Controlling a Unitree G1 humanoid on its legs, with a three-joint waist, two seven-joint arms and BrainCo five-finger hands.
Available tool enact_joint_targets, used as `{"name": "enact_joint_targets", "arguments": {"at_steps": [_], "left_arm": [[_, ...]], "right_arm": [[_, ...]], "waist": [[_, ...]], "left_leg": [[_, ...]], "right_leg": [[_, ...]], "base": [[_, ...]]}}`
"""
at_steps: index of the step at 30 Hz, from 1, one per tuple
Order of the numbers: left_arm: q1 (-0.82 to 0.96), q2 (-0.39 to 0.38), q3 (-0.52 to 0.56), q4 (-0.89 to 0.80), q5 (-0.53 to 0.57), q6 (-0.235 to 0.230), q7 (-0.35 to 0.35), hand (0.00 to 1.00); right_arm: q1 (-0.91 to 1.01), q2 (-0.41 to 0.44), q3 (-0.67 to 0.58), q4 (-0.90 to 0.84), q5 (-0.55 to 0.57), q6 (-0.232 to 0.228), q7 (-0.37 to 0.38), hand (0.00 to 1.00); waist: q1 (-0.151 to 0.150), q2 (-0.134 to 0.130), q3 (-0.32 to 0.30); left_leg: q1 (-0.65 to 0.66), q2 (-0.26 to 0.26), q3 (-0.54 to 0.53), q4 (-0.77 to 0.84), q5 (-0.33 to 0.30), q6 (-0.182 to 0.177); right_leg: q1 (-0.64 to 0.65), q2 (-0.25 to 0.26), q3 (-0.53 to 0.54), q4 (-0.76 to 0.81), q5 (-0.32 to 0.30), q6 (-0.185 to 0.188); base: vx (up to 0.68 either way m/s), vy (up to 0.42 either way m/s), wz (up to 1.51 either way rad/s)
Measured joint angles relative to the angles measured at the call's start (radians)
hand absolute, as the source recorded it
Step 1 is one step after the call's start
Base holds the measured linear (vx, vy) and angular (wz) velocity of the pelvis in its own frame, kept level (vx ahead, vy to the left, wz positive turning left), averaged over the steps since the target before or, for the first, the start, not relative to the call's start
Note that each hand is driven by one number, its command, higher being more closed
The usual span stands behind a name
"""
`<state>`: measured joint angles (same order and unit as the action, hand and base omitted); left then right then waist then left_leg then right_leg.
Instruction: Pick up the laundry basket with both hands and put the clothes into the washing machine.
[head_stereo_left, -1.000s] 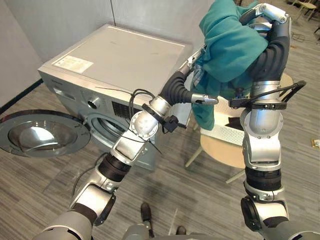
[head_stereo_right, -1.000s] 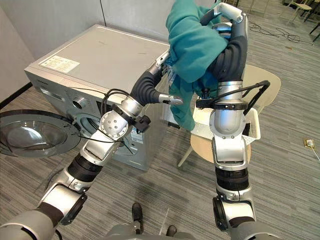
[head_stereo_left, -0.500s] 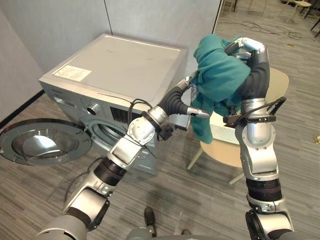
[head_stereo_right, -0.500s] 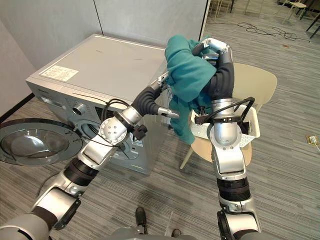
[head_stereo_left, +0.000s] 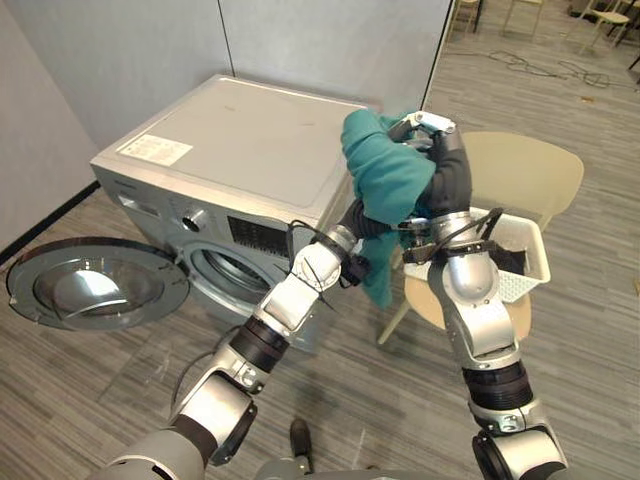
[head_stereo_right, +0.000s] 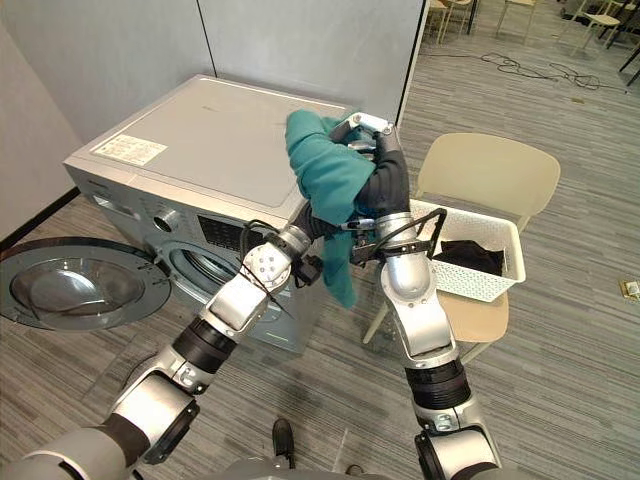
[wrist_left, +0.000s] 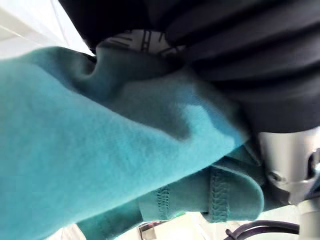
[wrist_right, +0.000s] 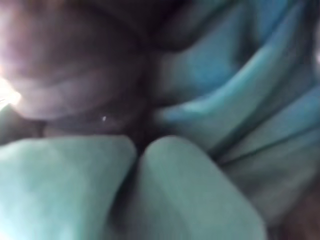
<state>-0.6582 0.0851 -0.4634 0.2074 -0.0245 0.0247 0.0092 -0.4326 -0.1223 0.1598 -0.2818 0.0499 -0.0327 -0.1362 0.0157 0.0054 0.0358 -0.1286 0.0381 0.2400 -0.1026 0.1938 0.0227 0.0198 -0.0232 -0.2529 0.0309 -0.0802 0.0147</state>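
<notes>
A teal garment (head_stereo_left: 385, 180) hangs over my right hand (head_stereo_left: 428, 122), whose fingers curl round its top fold, level with the right corner of the washing machine (head_stereo_left: 250, 130). My left hand (head_stereo_left: 355, 216) reaches in under the garment from below, its fingers hidden by the cloth. The left wrist view has the teal garment (wrist_left: 75, 150) close against the other arm's dark cover. Low on the machine's front is the round drum opening (head_stereo_left: 225, 272), and its door (head_stereo_left: 95, 283) is swung wide to the left. The white laundry basket (head_stereo_left: 520, 275) stands on a chair with dark clothes (head_stereo_right: 470, 255) in it.
The beige chair (head_stereo_left: 525, 165) stands right of the machine, close to my right arm. Grey partition walls (head_stereo_left: 130, 50) rise behind the machine. Wood-patterned floor (head_stereo_left: 120, 370) lies in front of the open door.
The camera has shifted. Both arms have carried the teal garment left and down, from over the basket to the machine's right corner. The left hand's fingers have gone under the cloth.
</notes>
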Motion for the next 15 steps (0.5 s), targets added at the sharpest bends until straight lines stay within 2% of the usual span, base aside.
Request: {"name": "enact_joint_targets", "arguments": {"at_steps": [8,9,15], "left_arm": [[-0.038,-0.024,-0.002,0.042,0.058,0.001,0.059,0.00],[-0.038,-0.024,-0.002,0.042,0.058,0.000,0.061,1.00],[-0.038,-0.024,-0.003,0.029,0.055,-0.013,0.080,1.00]], "right_arm": [[0.000,0.022,0.017,-0.004,0.001,0.002,-0.035,1.00],[0.000,0.023,0.018,-0.004,0.001,0.002,-0.036,1.00],[-0.001,0.026,0.024,-0.005,0.010,-0.006,-0.037,1.00]], "waist": [[0.001,-0.001,0.000],[0.001,-0.001,0.000],[0.000,0.000,-0.001]], "left_leg": [[0.000,-0.008,-0.005,0.000,0.000,0.000],[0.000,-0.008,-0.005,0.000,0.000,0.000],[0.000,-0.008,-0.004,0.000,0.000,0.000]], "right_leg": [[0.001,-0.008,-0.005,0.003,-0.004,0.007],[0.001,-0.008,-0.005,0.003,-0.004,0.007],[0.000,-0.008,-0.004,0.003,-0.004,0.007]], "base": [[0.03,0.016,0.02],[0.03,0.008,0.01],[0.03,0.001,0.00]]}}
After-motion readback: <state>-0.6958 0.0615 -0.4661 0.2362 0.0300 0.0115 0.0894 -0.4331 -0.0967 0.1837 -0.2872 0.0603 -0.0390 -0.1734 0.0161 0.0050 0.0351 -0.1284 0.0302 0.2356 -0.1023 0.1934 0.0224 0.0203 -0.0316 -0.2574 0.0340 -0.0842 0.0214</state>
